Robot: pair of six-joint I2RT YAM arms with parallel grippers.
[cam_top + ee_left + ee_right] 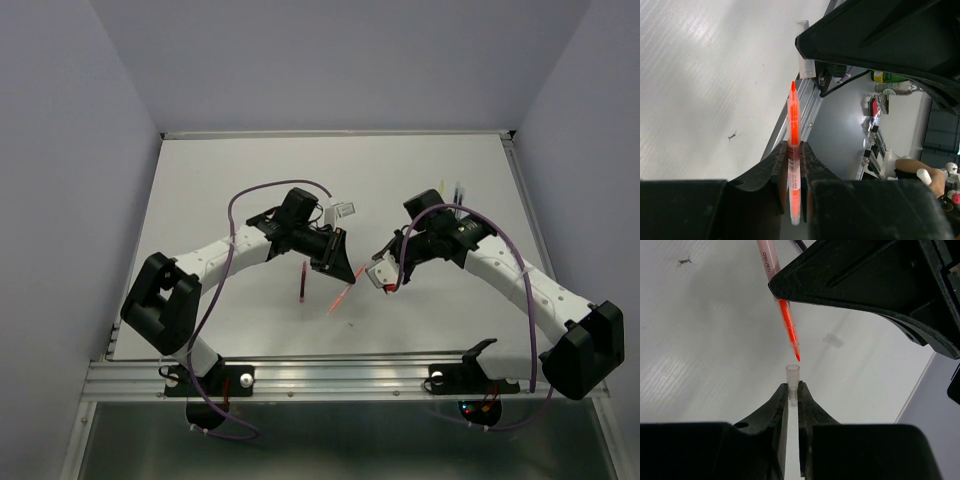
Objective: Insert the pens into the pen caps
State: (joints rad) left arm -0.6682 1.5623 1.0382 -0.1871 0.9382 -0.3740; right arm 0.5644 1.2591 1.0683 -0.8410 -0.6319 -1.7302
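Left pincer (794, 148) and right pincer (793, 389), both clamped, point toward each other.

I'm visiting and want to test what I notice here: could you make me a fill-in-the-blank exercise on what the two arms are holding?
The left end effector is shut on a thin ____ stick pen.
The right end effector pinches a short translucent plastic pen cap, its open end facing the pen's ____.
The pen is not yet ____ that cap.
A second translucent cap lies loose on the white ____.
Missing words: orange-red; tip; inside; table.
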